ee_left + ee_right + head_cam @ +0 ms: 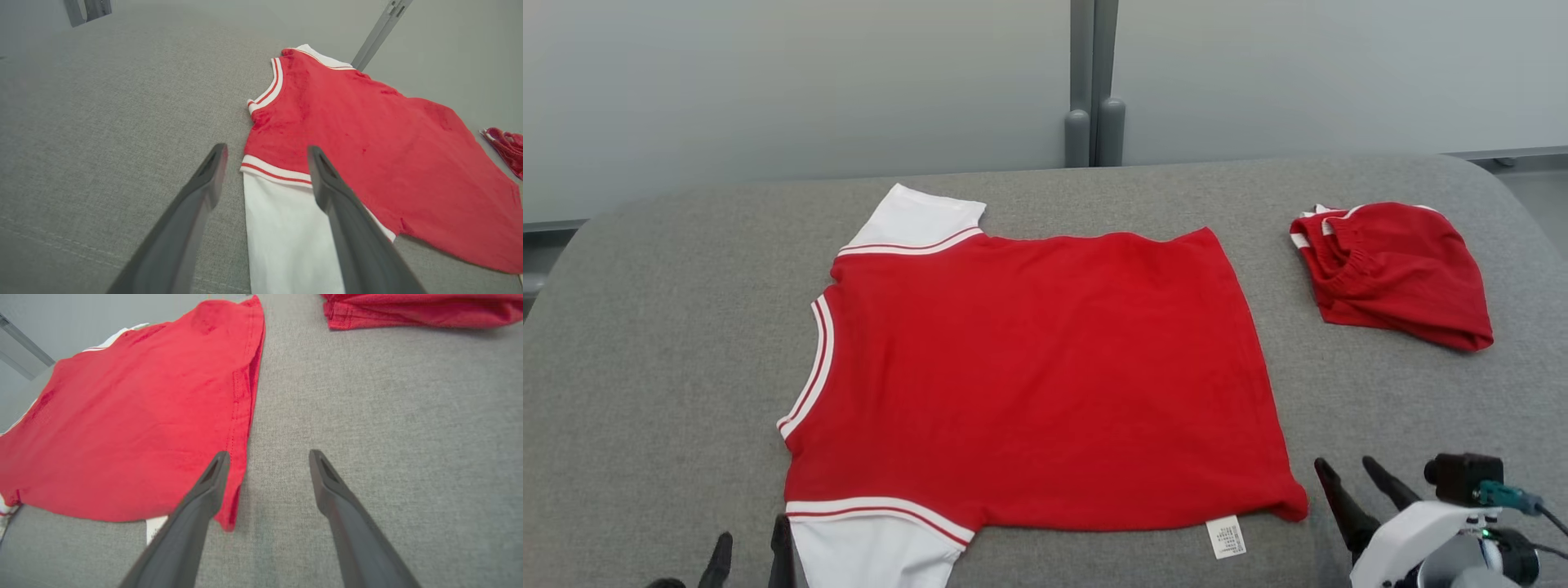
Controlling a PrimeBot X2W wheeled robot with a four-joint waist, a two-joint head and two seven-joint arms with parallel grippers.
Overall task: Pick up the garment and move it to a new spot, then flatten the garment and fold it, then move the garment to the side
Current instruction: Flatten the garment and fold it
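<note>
garment [1037, 376] flat | left hand [265, 153] released over sleeve [282, 228] | right hand [267, 455] released beside hem [241, 416]

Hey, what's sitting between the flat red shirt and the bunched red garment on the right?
Nothing; in the head view, bare grey tabletop separates the shirt and the bunched garment.

A bunched red cloth [1396, 278] is lying near the grey fabric counter's [662, 343] far right edge, a pale wall [768, 90] standing behind it.
</note>
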